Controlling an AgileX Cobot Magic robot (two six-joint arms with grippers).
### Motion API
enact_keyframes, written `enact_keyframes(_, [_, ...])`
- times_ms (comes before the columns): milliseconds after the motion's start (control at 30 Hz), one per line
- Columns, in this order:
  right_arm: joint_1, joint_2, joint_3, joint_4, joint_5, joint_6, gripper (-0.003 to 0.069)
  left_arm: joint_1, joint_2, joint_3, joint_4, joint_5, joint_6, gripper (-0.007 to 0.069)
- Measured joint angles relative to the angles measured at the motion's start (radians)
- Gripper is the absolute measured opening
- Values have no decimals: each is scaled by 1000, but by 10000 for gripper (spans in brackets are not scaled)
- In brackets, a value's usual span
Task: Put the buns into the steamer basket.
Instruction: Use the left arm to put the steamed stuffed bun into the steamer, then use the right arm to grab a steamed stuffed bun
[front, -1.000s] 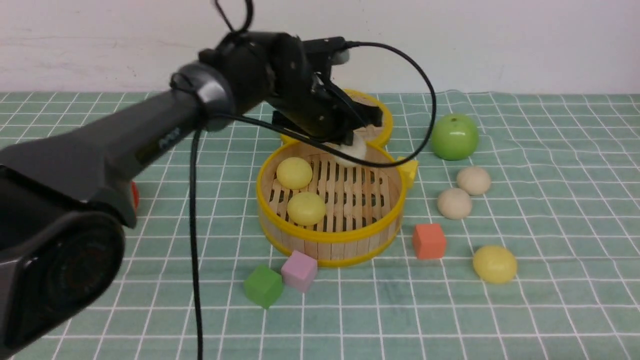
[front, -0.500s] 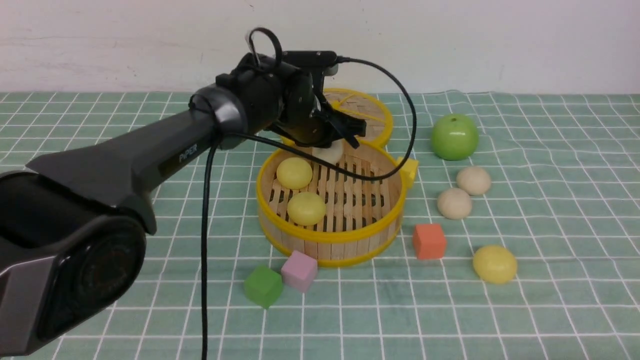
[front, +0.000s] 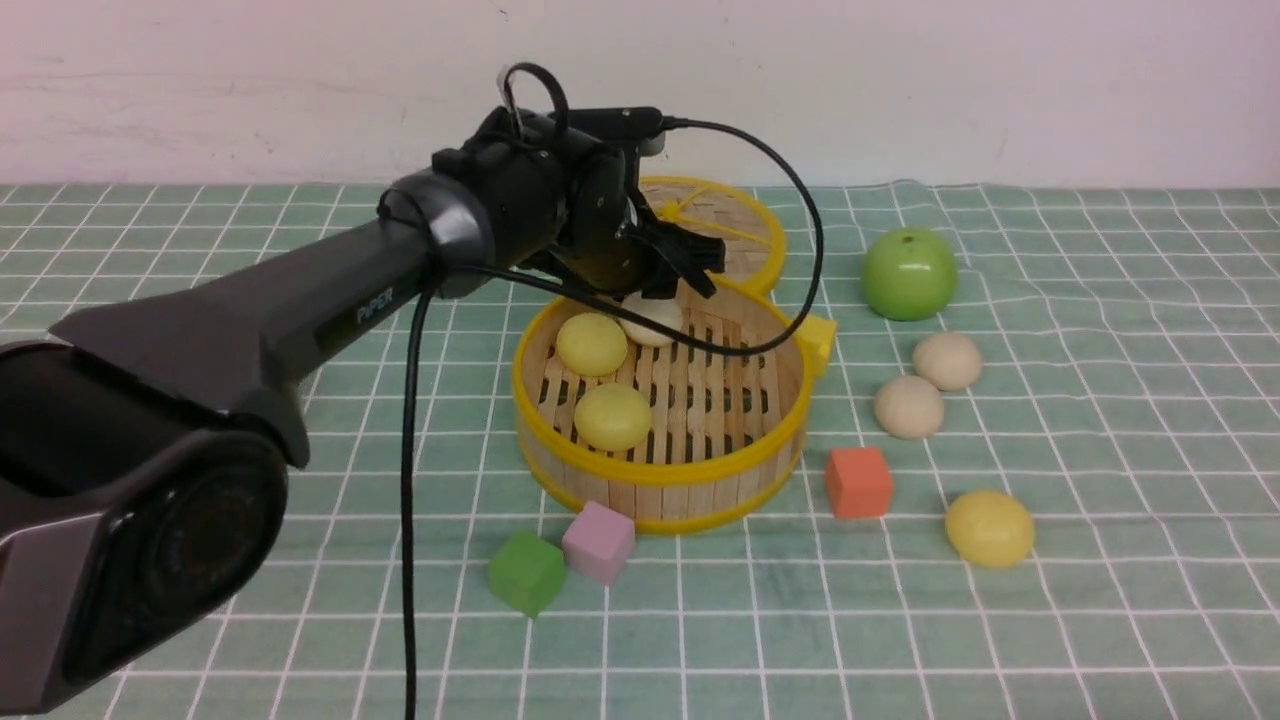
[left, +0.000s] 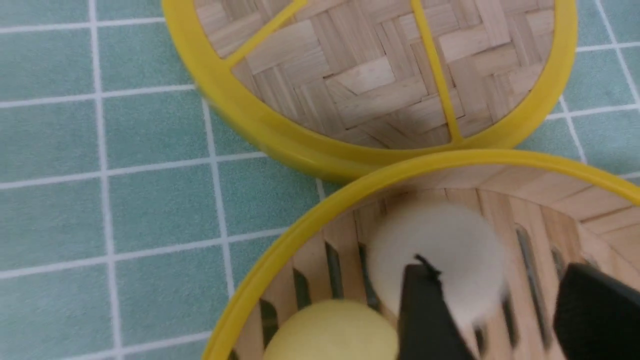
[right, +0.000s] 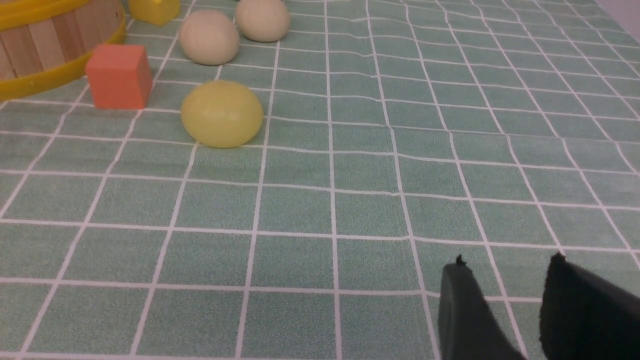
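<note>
The steamer basket (front: 660, 480) stands mid-table with two pale yellow buns (front: 591, 344) (front: 612, 416) on its slatted floor. A cream-white bun (front: 652, 320) lies at the basket's back beside them, and it is blurred in the left wrist view (left: 440, 245). My left gripper (front: 680, 272) hangs just above that bun, open, its fingers (left: 425, 310) apart and holding nothing. Two cream buns (front: 947, 360) (front: 908, 406) and a yellow bun (front: 989, 528) lie on the cloth to the right. My right gripper (right: 507, 260) is open and empty over bare cloth, well away from the yellow bun (right: 222, 120).
The flat woven lid (front: 735, 225) lies just behind the basket. A green apple (front: 909, 273) sits at back right. An orange cube (front: 858, 482) and a yellow cube (front: 817, 340) flank the basket's right side. Pink (front: 598, 541) and green (front: 527, 572) cubes lie in front.
My left gripper carried the cream bun leftward over the basket's back and opened. The bun has dropped onto the basket floor beside the upper yellow bun.
</note>
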Motion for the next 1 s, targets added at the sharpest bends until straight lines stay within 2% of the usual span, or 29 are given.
enact_keyframes(100, [0, 0, 0, 0, 0, 0, 239, 0, -60, 0, 5, 57, 11, 396])
enact_keyframes(200, [0, 0, 0, 0, 0, 0, 239, 0, -143, 0, 7, 136, 32, 394])
enact_keyframes(400, [0, 0, 0, 0, 0, 0, 239, 0, -372, 0, 15, 329, 96, 311])
enact_keyframes(500, [0, 0, 0, 0, 0, 0, 239, 0, -545, 0, 29, 452, 135, 181])
enact_keyframes(600, [0, 0, 0, 0, 0, 0, 239, 0, -644, 3, 54, 519, 149, 106])
enact_keyframes(633, [0, 0, 0, 0, 0, 0, 239, 0, -730, 19, 82, 562, 154, 49])
enact_keyframes(700, [0, 0, 0, 0, 0, 0, 239, 0, -835, 59, 102, 597, 155, 0])
enact_keyframes(900, [0, 0, 0, 0, 0, 0, 239, 0, -1202, 373, 96, 588, 97, -14])
enact_keyframes(1000, [0, 0, 0, 0, 0, 0, 239, 0, -1461, 701, 69, 464, 2, -14])
